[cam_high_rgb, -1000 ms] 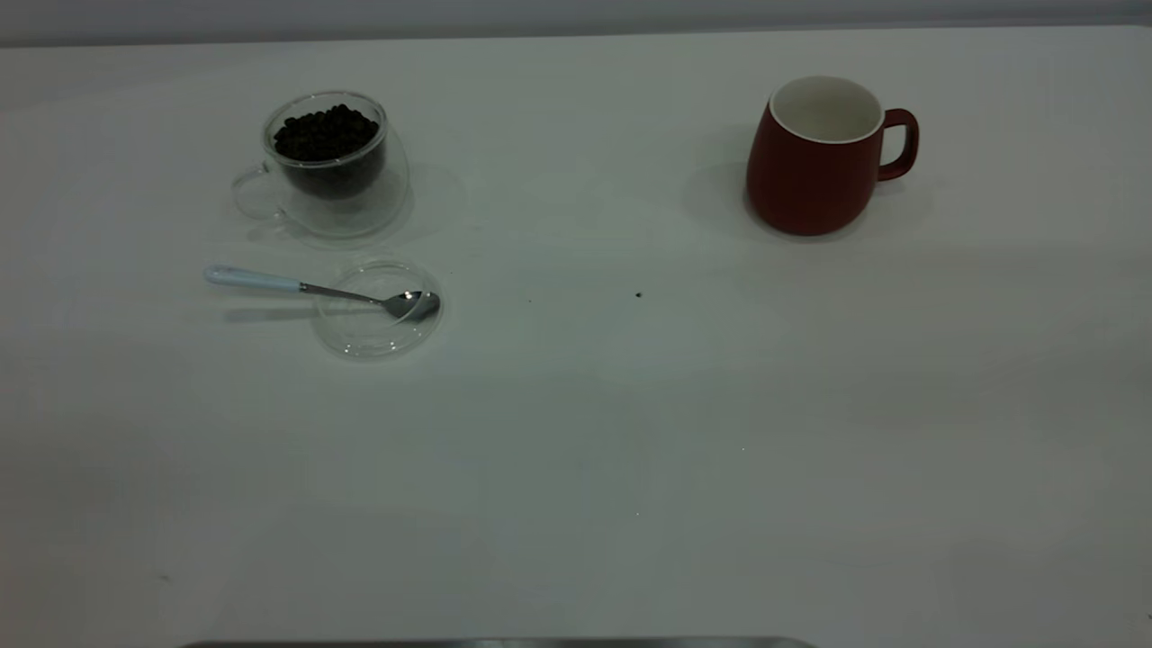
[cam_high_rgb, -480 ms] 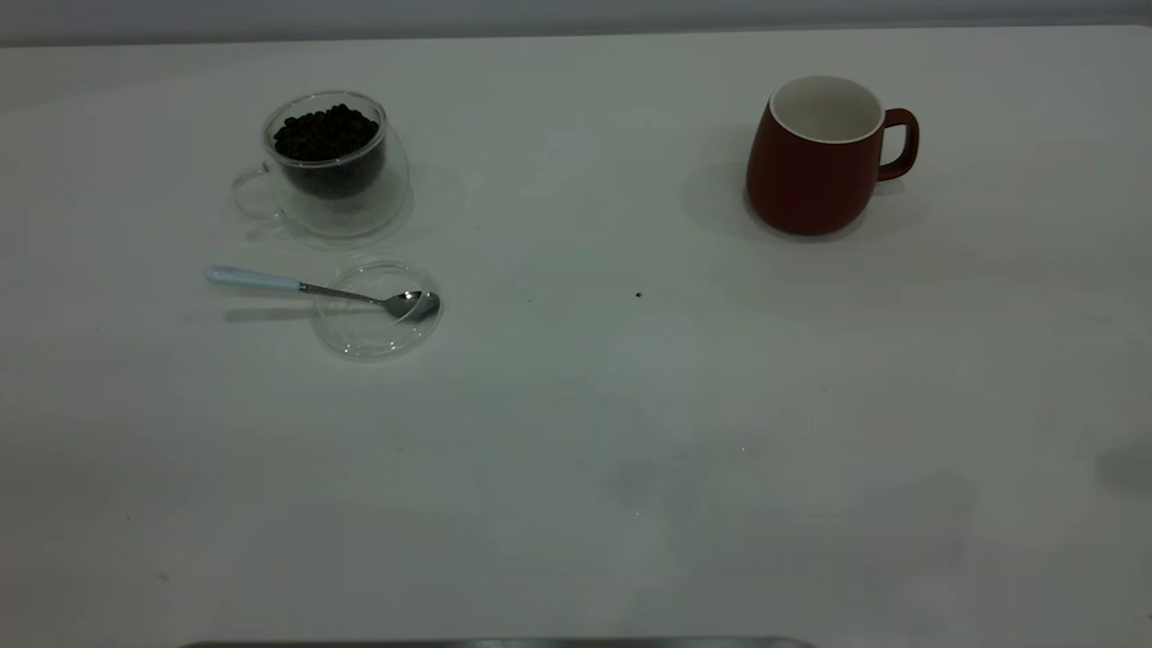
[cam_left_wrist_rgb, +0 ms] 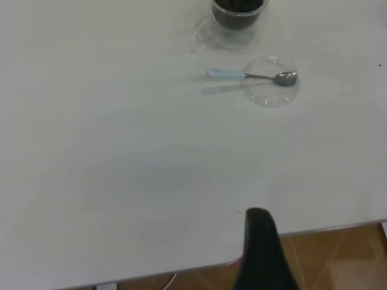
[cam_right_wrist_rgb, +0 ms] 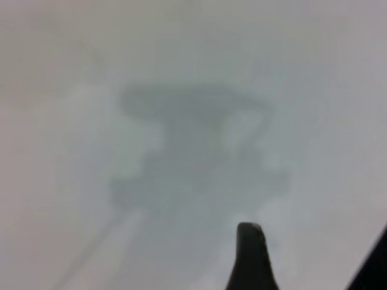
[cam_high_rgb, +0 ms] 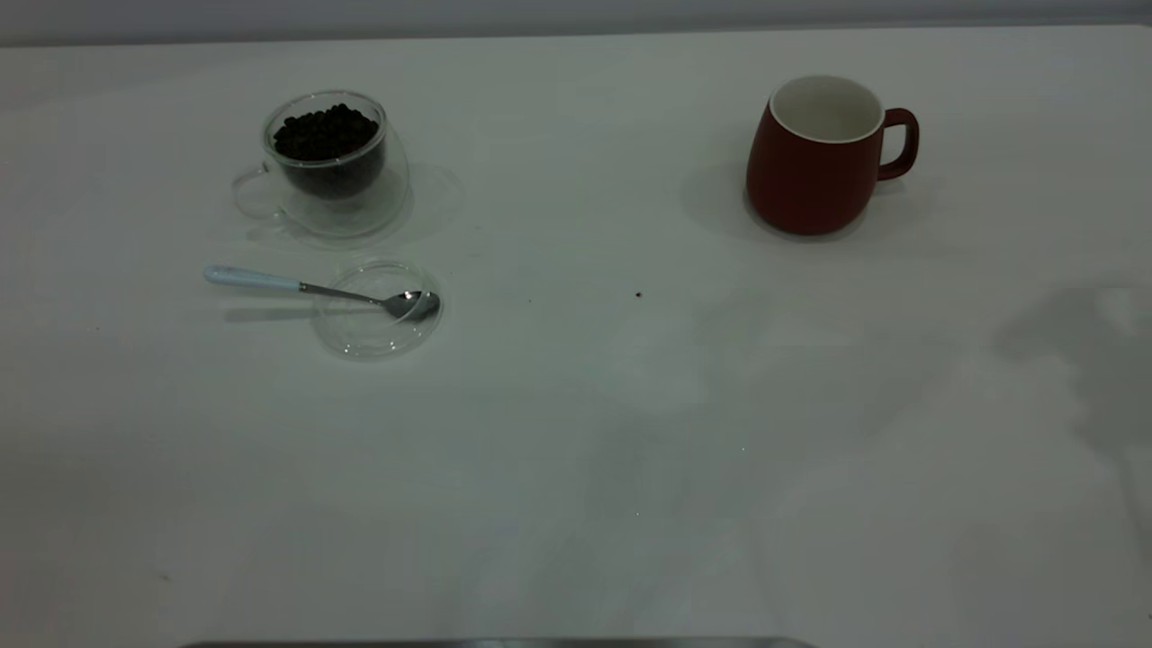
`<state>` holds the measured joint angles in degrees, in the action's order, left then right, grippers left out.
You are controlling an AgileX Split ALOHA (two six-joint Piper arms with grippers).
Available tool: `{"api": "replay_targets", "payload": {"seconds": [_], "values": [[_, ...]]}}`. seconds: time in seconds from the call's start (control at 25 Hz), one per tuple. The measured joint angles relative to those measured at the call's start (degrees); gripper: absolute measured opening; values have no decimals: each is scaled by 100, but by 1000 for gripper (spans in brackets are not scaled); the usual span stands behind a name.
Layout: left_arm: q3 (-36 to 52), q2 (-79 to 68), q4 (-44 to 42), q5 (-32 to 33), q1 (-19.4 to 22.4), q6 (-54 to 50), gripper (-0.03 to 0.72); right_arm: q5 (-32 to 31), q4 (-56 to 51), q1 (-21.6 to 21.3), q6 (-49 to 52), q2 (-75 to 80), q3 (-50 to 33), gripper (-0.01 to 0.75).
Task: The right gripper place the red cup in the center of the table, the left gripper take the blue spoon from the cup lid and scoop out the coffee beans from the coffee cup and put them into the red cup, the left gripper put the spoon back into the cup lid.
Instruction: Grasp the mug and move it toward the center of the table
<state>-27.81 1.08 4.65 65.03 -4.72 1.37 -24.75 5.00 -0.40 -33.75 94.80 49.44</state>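
Observation:
The red cup (cam_high_rgb: 814, 171) stands upright at the back right of the table (cam_high_rgb: 576, 432), handle to the right. The coffee cup (cam_high_rgb: 333, 171) with coffee beans (cam_high_rgb: 324, 133) stands at the back left. In front of it the blue spoon (cam_high_rgb: 270, 282) rests with its bowl in the cup lid (cam_high_rgb: 373, 337). No gripper shows in the exterior view. The left wrist view shows the spoon (cam_left_wrist_rgb: 230, 74), the lid (cam_left_wrist_rgb: 269, 96) and the coffee cup (cam_left_wrist_rgb: 237, 18) far off, with one black finger (cam_left_wrist_rgb: 260, 254) over the table's edge. My right gripper (cam_right_wrist_rgb: 317, 248) hangs open above bare table.
A small dark speck (cam_high_rgb: 638, 294) lies near the table's middle. An arm's shadow (cam_high_rgb: 1080, 351) falls on the table's right side. The left wrist view shows the table's edge (cam_left_wrist_rgb: 326, 226) and wooden floor (cam_left_wrist_rgb: 338, 260) beyond it.
A shadow has spread onto the table's right side and moved toward the back. The cups, spoon and lid have not moved.

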Motion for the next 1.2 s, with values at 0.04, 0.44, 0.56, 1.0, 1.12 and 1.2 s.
{"api": "replay_targets", "payload": {"seconds": [0.04,0.44,0.56,1.0,1.12,1.2], "values": [[0,0,0,0,0,0,563,36,0,92,-61,305,198,591],[0,0,0,0,0,0,563,99,334,656,-513,2583,2171,591],[0,0,0,0,0,0,563,88,656,687,-540,3159,2750,591],[0,0,0,0,0,21,563,194,1736,1090,-1608,4189,3795,591],[0,0,0,0,0,21,563,328,1907,1216,-1689,4217,3802,591],[0,0,0,0,0,21,563,412,1993,1313,-1720,4217,3802,591]]}}
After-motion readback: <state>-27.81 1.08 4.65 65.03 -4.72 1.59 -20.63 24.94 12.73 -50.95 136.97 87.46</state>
